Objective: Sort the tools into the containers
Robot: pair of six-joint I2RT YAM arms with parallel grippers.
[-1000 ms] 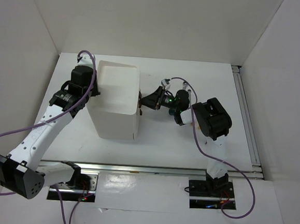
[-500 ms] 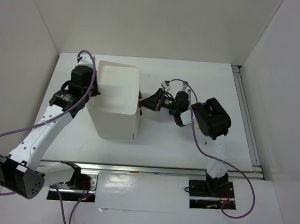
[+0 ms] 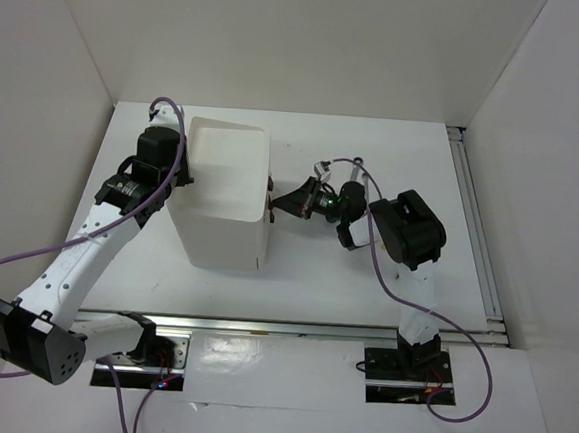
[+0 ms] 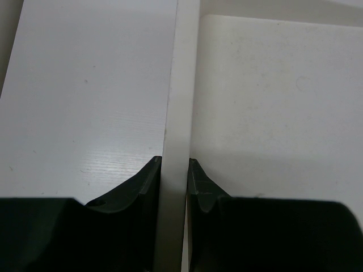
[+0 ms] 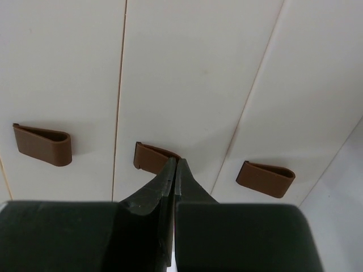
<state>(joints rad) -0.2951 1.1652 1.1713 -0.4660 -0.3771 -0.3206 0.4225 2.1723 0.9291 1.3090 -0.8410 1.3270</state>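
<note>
The right gripper [image 5: 175, 164] has just clenched shut at the middle drawer handle [image 5: 148, 157] of 3, though a true grasp is unclear. The left gripper [image 4: 174, 163] clamps the box wall [image 4: 177, 85], likely steadying for a pull.

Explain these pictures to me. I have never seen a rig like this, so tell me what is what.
The machine is two robot arms bolted at the table's near edge. The wide picture looks down from above and behind them. The other two come from a camera on each wrist. On the table stands a tall white box with drawers. The left fingers are clamped on the box's thin wall. The right fingers are shut, their tips at the middle brown handle of three on the drawer fronts. Whether they pinch it cannot be told.
</note>
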